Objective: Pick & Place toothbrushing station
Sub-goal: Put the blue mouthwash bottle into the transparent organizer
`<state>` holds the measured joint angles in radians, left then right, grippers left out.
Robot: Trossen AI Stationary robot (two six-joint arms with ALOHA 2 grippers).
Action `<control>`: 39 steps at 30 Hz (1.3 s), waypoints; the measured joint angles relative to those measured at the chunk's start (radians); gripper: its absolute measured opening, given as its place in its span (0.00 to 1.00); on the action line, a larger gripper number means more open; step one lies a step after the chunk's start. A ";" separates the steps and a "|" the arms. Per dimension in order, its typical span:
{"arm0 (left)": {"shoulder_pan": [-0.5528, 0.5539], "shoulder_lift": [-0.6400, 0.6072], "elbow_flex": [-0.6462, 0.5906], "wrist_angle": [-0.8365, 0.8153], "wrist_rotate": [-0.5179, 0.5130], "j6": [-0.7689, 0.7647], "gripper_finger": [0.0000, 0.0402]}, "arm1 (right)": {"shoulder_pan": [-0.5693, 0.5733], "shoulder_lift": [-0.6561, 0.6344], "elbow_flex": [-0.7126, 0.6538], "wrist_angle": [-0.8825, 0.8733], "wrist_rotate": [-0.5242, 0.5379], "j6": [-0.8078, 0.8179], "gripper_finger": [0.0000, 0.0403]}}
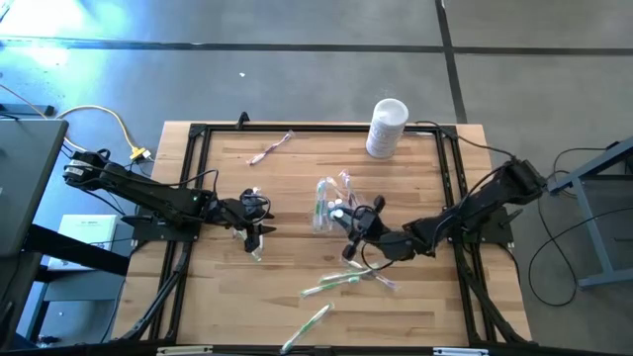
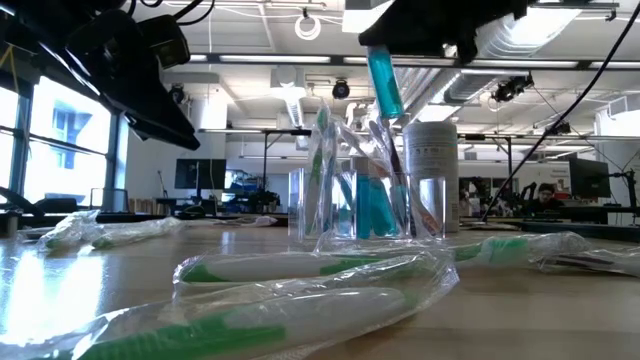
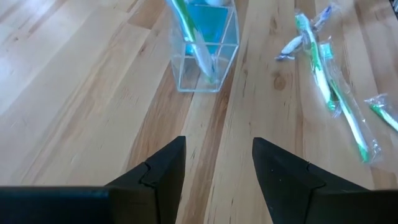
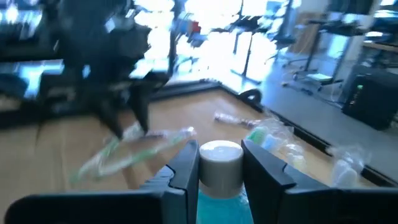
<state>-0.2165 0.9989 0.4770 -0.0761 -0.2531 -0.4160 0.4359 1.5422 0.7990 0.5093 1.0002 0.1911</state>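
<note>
The clear plastic cup (image 1: pixel 324 208) stands on its base mid-table with a wrapped green toothbrush and a teal tube upright in it (image 3: pixel 205 62). My right gripper (image 1: pixel 348 214) hovers over the cup, shut on another teal tube (image 2: pixel 385 85) with a white cap. My left gripper (image 1: pixel 255 235) waits to the cup's left, open (image 3: pixel 217 149), with bare wood between its fingers. Several wrapped toothbrushes (image 1: pixel 331 285) lie flat near the table's front edge. My right gripper pinches the teal tube at its white-capped end (image 4: pixel 219 163) between the two fingers, one on each side of the cap. The tube (image 2: pixel 392 110) is lifted clear and hangs tilted below the gripper. Its lower end is just over the cup's rim.
A white cylindrical canister (image 1: pixel 387 127) stands at the far right of the table. A pink wrapped toothbrush (image 1: pixel 269 150) lies at the far left, and another green one (image 1: pixel 307 326) lies by the near edge. A black frame (image 1: pixel 198 133) rims the tabletop.
</note>
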 joint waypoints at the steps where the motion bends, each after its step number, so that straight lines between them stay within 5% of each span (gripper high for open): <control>1: 0.000 0.000 0.000 -0.001 0.000 0.000 0.45 | 0.000 0.010 -0.025 0.070 0.030 0.000 0.21; 7: 0.000 0.000 0.000 -0.001 0.000 0.029 0.45 | -0.035 0.093 -0.096 0.242 0.104 0.071 0.21; 19: 0.000 0.000 0.000 0.028 -0.023 0.053 0.45 | -0.090 0.184 -0.096 0.251 0.179 0.120 0.21; 29: 0.000 0.000 0.000 0.025 -0.030 0.045 0.45 | -0.096 0.184 -0.095 0.232 0.143 0.193 0.22; 34: 0.000 0.000 0.000 0.025 -0.029 0.045 0.45 | -0.130 0.184 -0.095 0.132 0.068 0.310 0.23; 39: 0.000 0.000 0.000 0.024 -0.029 0.045 0.45 | -0.170 0.184 -0.095 0.080 -0.120 0.295 0.30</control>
<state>-0.2165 0.9993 0.4770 -0.0521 -0.2825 -0.3714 0.2659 1.7263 0.7036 0.5890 0.8799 0.4858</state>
